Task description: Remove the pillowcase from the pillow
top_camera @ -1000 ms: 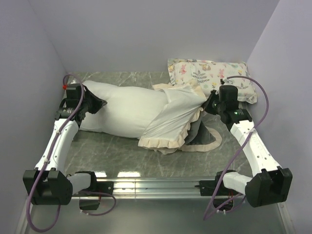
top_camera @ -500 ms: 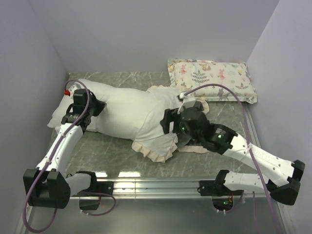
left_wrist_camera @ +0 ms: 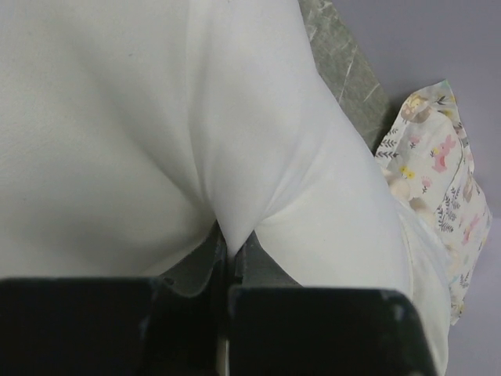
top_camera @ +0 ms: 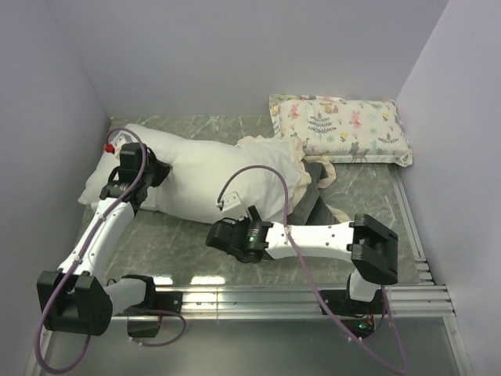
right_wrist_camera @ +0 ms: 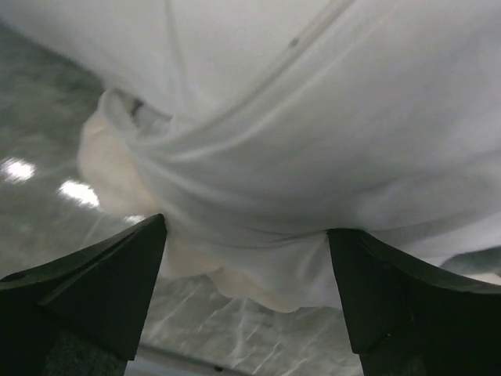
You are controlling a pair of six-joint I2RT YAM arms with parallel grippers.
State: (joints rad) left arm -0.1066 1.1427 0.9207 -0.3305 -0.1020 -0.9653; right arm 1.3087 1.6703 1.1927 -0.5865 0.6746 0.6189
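Pillowcase sits bunched and inside out over the right end of the pillow, which lies across the bench. Its dark grey side trails off to the right.

Change over the last second: the right gripper let go of the pillowcase's far right edge and swung low across the near side. It now faces the near frilled hem with jaws spread wide, gripping nothing.

The left gripper stays clenched on a pinch of bare pillow at the left end.

Reading: 1 pull looks finished, but the pillowcase is still partly on. A re-grip at the hem seems the likely next step.
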